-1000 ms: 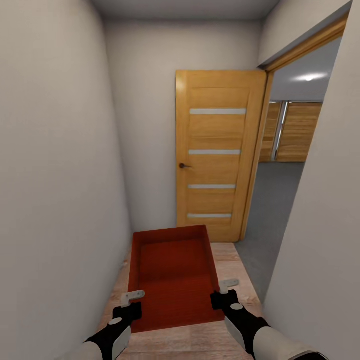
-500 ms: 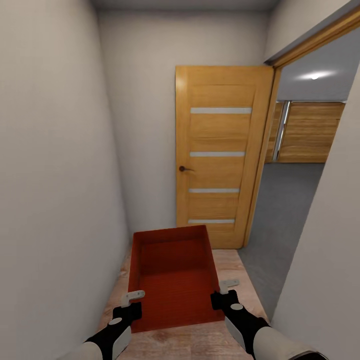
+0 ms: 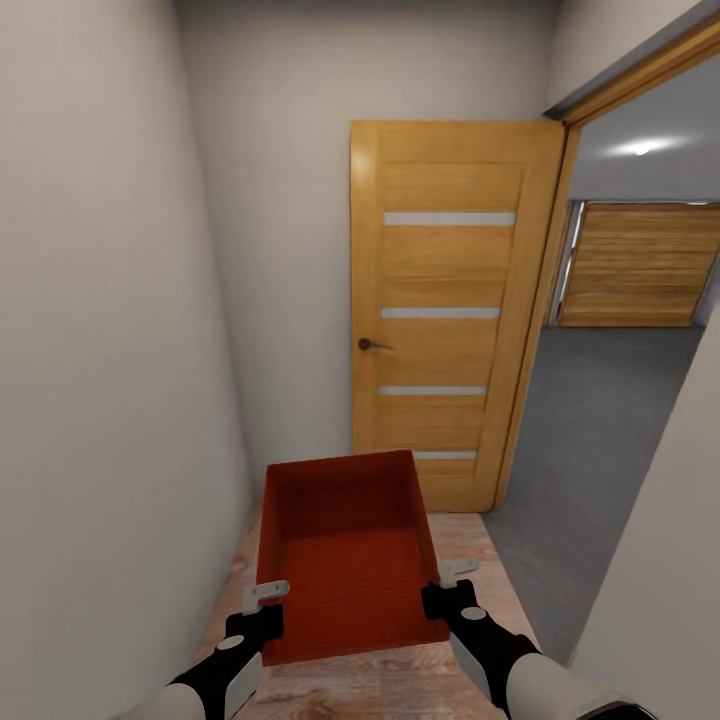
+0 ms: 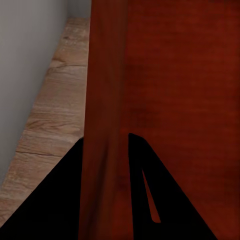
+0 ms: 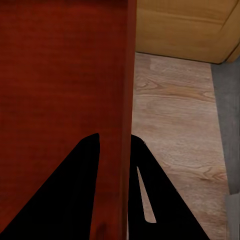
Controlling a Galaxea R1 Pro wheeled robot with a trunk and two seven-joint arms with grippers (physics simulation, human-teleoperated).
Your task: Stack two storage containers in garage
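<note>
Red-orange open-top wooden storage container (image 3: 345,550) carried low in a narrow corridor, beside the garage doorway.

Left gripper (image 3: 265,596) and right gripper (image 3: 452,578) each pinch a side wall — turning right risks clipping the open slatted wooden door (image 3: 445,310) or frame.

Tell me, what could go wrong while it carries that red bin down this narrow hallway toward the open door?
The storage container is held only by its two side walls: left tool and right tool each pinch one thin wall, so a jolt might let it slip. The corridor is tight, and turning toward the garage floor could knock the bin against the open wooden door or the near wall.
</note>
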